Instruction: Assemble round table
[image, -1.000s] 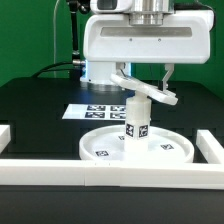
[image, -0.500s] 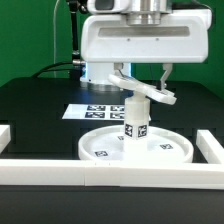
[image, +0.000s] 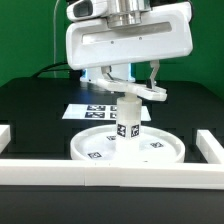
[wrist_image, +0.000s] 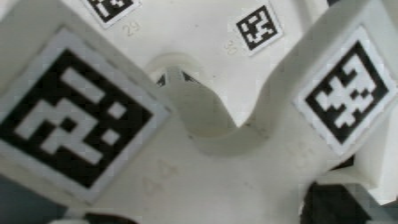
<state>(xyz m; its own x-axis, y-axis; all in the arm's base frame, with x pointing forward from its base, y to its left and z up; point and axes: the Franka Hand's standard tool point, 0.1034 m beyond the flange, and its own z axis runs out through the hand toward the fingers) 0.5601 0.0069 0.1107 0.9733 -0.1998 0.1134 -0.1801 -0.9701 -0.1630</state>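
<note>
Exterior view: clock directions below are read on this picture, 12 o'clock at its top. The round disc (image: 92, 150) lies flat on the black table (image: 40, 100), rim up, near the picture's middle. The cylinder leg (image: 127, 122) stands upright at the disc's centre, with a square tag facing the camera. The cross-shaped foot (image: 136, 89) sits on the leg's upper end, at 12 o'clock from the leg, slightly tilted. The fingers (image: 152, 74) come down from the white hand body at 12 o'clock of the foot and are closed on the foot, one on each side.

The marker board (image: 92, 108) lies flat on the table at 11 o'clock of the disc, just beyond its rim. White border bars (image: 110, 172) run along the table at 6 o'clock of the disc, with further sections at 9 and 3 o'clock.

Wrist view: the foot (wrist_image: 214, 110) fills the picture at close range, its arms carrying square tags. The fingertips cannot be made out here.
</note>
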